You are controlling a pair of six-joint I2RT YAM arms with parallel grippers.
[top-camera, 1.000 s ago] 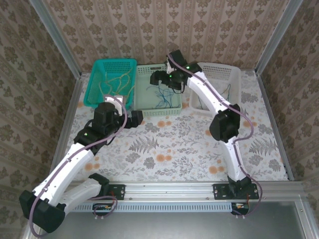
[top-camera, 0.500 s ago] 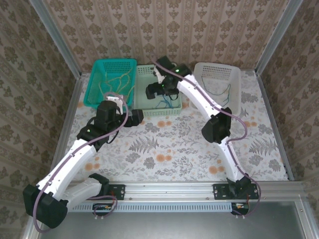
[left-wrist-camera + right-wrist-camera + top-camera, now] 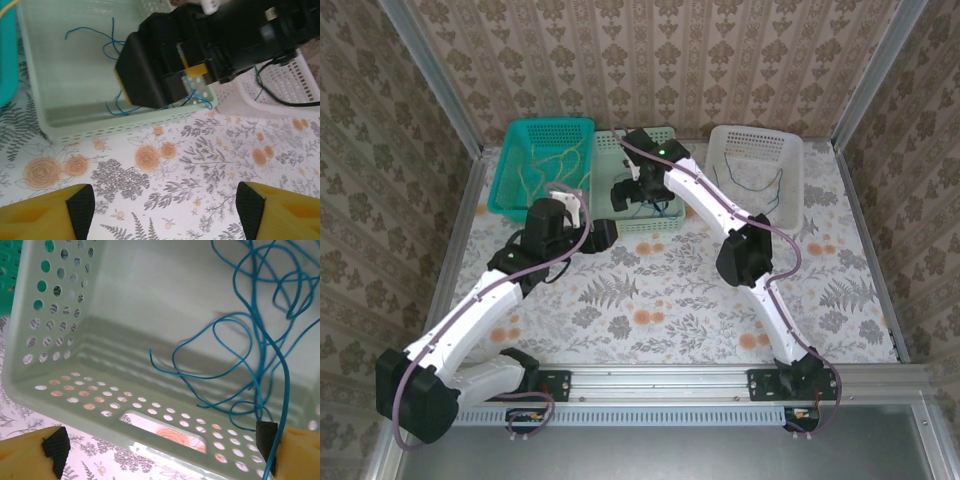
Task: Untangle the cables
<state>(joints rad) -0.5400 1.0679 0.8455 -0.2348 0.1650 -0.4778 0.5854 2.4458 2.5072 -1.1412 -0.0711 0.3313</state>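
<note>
Seemingly most is done: yellow cables [image 3: 548, 165] lie in the teal basket [image 3: 552, 122] at ten o'clock, a green cable [image 3: 760, 185] in the white basket [image 3: 790, 150] at two. Blue cables [image 3: 287, 382] in the middle basket [image 3: 100, 127] at twelve look looped and probably need parting. The right pincer [image 3: 161, 441] hangs released over them. The left pincer [image 3: 165, 205] is released over the counter [image 3: 670, 300].

The pale green basket [image 3: 150, 300] is smooth plastic with a soft sheen, its walls punched with holes. The blue cables [image 3: 287, 380] in it look thin and slick-coated. The teal basket [image 3: 552, 122] and white basket [image 3: 756, 131] are perforated plastic too. The table [image 3: 670, 290] wears a matt flower-printed cover; a brushed metal rail [image 3: 670, 378] runs along its near edge. The left gripper [image 3: 165, 205] has matt yellow plastic fingers [image 3: 30, 217] faced with dull black pads [image 3: 82, 205].
</note>
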